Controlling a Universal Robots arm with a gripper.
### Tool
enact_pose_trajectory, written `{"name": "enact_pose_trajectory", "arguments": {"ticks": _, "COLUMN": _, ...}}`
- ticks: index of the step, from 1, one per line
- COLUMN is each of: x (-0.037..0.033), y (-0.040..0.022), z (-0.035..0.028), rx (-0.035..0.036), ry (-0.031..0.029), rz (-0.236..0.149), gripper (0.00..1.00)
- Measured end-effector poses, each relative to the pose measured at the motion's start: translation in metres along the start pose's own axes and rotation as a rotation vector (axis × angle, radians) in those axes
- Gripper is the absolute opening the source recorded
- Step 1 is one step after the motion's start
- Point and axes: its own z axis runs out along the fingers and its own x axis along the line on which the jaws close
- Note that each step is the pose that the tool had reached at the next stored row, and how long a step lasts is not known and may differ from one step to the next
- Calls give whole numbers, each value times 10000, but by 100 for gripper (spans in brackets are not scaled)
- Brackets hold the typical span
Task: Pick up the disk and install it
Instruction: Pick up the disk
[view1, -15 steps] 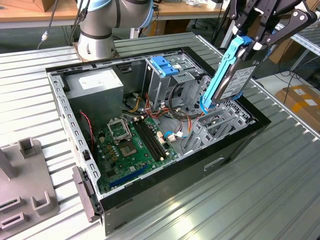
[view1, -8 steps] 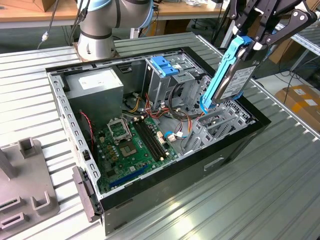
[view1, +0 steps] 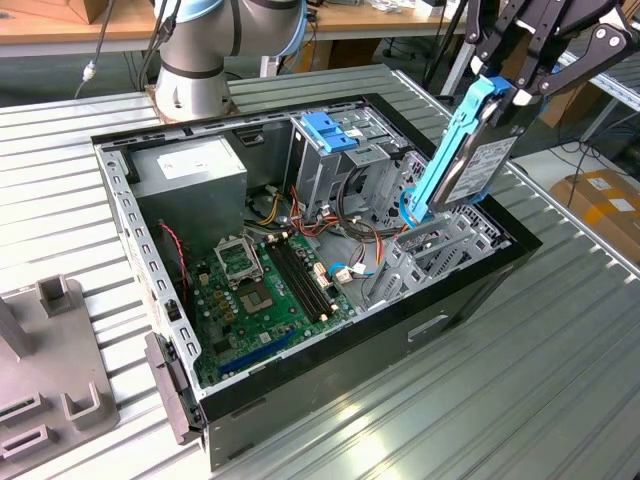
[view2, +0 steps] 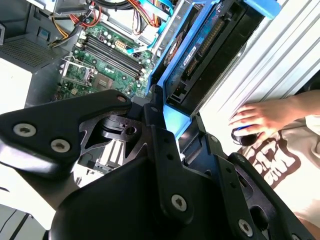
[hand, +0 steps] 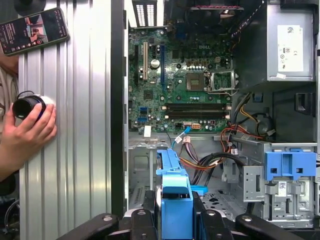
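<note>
Hand: the robot's hand (view1: 515, 95) is pinching the upper end of the disk, with its black fingers pressed against the blue rails on either side.
Disk: the disk (view1: 478, 165) hangs tilted in the air, its label face turned toward the exterior view's right. Its lower end is just above the grey drive cage (view1: 440, 250) at one corner of the open computer case (view1: 300, 370). I can't tell whether it touches the cage.
Step in hand: as I read it, the disk has been lifted and is being brought to its bay, but it is not yet seated.
Doing it well: I'd say the rails need to line up with the cage's guides before any push. The tilt should match the bay, and the approach should be slow.
Grip: the disk is held by one end only, so the long body could swing. A firm, square pinch looks important.
Snags: a bundle of cables (view1: 355, 235) lies just beside the cage and ought to stay out of the rails' path.
Bystander: a person's hand (hand: 27, 132) rests on the ribbed tabletop (view1: 520, 380) beside the case wall, over a small dark round object. A phone (hand: 34, 31) lies nearby.
</note>
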Motion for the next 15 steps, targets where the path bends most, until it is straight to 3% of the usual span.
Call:
{"name": "enact_pose_trajectory", "arguments": {"ticks": 3, "x": 46, "y": 0, "z": 2, "rx": 0, "ry": -1, "rz": 0, "gripper": 36}}
{"name": "enact_pose_trajectory", "arguments": {"ticks": 8, "x": 55, "y": -1, "z": 39, "rx": 209, "ry": -22, "rz": 2, "gripper": 36}}
{"name": "enact_pose_trajectory", "arguments": {"ticks": 15, "x": 55, "y": -1, "z": 48, "rx": 210, "ry": -21, "rz": 3, "gripper": 36}}
